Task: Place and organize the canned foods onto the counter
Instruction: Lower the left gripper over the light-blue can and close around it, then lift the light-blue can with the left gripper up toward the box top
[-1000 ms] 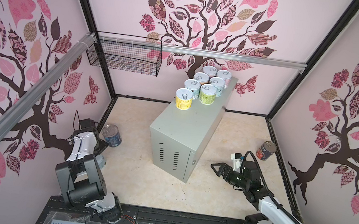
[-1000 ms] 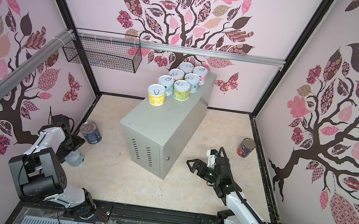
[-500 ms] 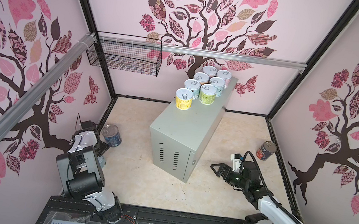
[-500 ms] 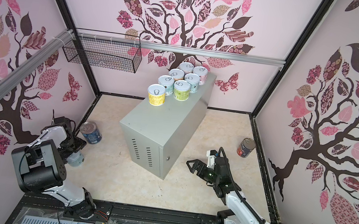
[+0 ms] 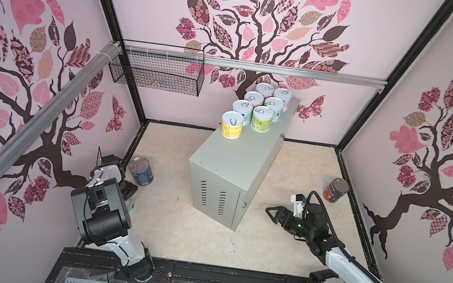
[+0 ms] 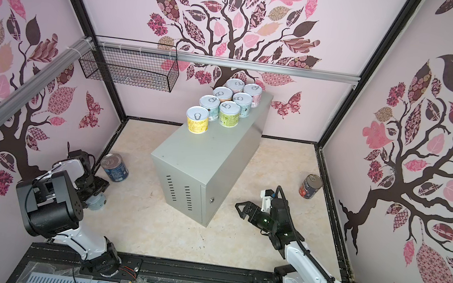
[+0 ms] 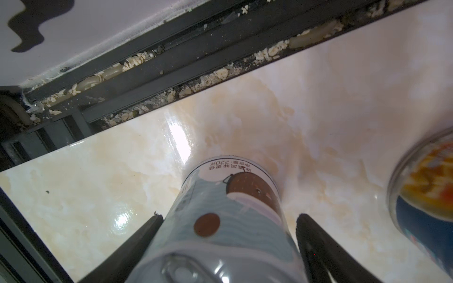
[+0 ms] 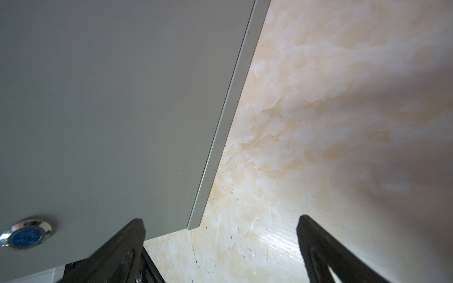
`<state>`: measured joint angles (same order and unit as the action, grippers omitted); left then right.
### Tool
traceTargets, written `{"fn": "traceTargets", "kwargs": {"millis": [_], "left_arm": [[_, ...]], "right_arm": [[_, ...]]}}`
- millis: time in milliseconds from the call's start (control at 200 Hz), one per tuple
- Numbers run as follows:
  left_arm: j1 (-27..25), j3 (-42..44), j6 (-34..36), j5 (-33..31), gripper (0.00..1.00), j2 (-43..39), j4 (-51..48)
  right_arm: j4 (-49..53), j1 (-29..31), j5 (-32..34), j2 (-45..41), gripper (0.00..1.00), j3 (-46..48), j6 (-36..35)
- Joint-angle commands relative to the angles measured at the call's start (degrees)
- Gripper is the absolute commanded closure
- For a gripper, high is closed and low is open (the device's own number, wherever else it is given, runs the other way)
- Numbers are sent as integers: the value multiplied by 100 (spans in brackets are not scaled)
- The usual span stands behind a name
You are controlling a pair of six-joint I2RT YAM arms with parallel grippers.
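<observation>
Left gripper (image 7: pixel 229 219) has closed in on a short pale-blue can (image 7: pixel 232 196) on the near-left floor (image 5: pixel 176 226); one finger (image 7: pixel 147 232) touches it, the other stands just apart. Right gripper (image 8: pixel 221 219) hangs spread, empty, right of the counter (image 5: pixel 234 161).

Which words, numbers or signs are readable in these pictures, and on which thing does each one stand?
"净含量:220克": pale blue can, upside down in the left wrist view.
Chinese line beside it: not surely readable.
Blue can, tomato can, seven short cans on the counter, round lock: labels too small or blurred.
</observation>
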<state>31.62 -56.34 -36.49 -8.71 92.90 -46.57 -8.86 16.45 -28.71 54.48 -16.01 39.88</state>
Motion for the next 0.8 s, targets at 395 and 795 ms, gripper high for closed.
{"fn": "traceTargets", "kwargs": {"millis": [395,795], "left_arm": [[18,215,192,492,39,-989,-82],[-716,233,311,522,44,-2344,-556]], "right_arm": [[152,43,63,-173,0,-34,-154],[670,1193,423,-450,0,-81,-409]]}}
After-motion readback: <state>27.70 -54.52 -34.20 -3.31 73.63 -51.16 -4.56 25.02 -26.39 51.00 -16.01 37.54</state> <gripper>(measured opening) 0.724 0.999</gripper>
